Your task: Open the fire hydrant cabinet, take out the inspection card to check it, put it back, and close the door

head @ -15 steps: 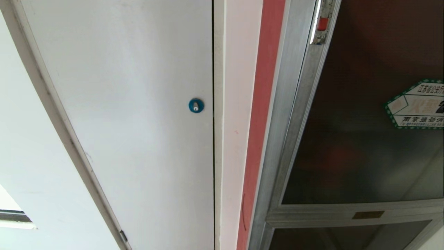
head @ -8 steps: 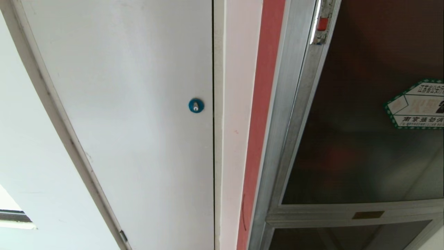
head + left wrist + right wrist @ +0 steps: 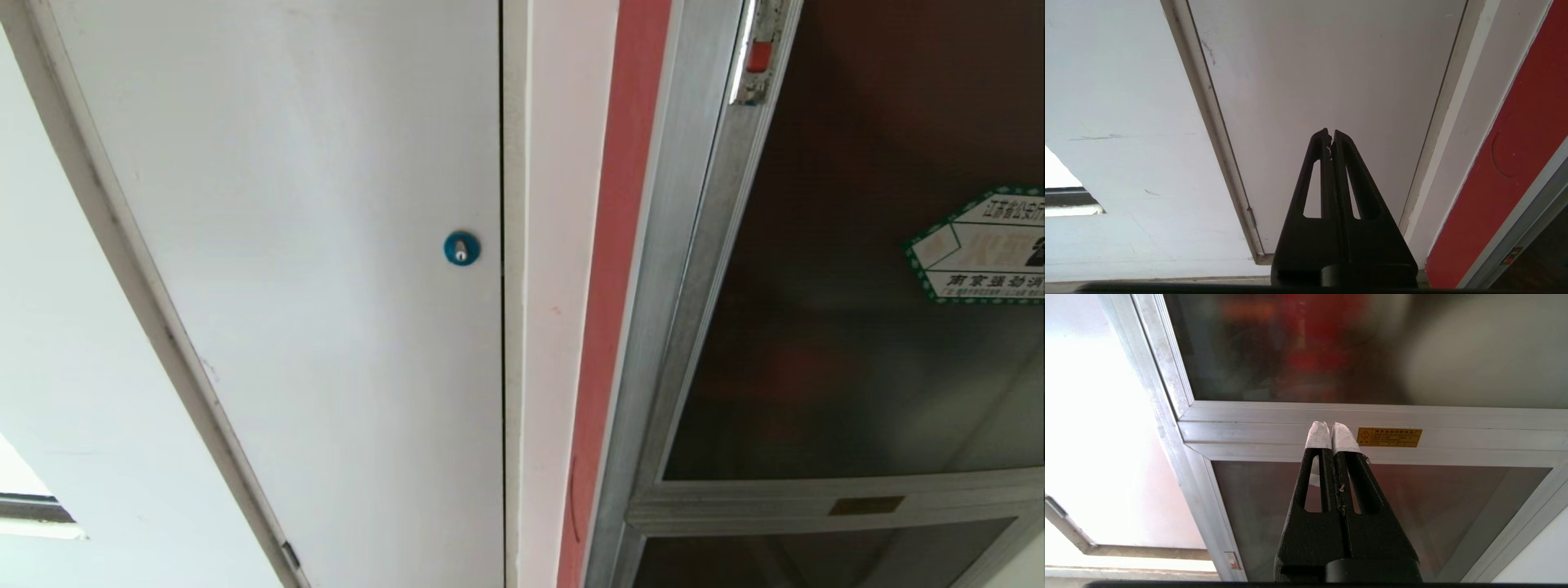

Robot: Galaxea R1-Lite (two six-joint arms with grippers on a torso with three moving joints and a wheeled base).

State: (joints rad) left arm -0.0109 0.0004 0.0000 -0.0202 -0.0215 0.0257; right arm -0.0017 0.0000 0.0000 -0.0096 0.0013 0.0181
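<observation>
The right gripper (image 3: pixel 1331 428) has its two white-wrapped fingertips pressed together, nothing between them. Just past those tips, in the right wrist view, runs the silver crossbar (image 3: pixel 1453 420) of the fire hydrant cabinet (image 3: pixel 1167 384), with a small yellow nameplate (image 3: pixel 1389 437) on the bar just beside the tips. Whether the tips touch the bar cannot be told. On one side of the bar is the smaller glass door (image 3: pixel 1412 506); on the other, beyond the tips, is the door (image 3: pixel 1298 347) — dark tinted glass with a blurred red shape showing through it. The inspection card cannot be made out behind the glass.

The left gripper (image 3: pixel 1331 134) also has its black jaws closed together, empty. It points at a plain white door (image 3: pixel 1323 73), well short of it, with the white frame strip (image 3: pixel 1449 122) and a red band (image 3: pixel 1523 139) off to one side of the jaws.

Farther off, the head view shows neither arm. The white door carries a blue round lock (image 3: pixel 461 247). To its right comes the red band, then the cabinet's silver frame and the door, shut — a small red latch (image 3: pixel 759 55) sits near its frame edge, and a green-bordered hexagonal sticker (image 3: pixel 984 245) lies on the glass.
</observation>
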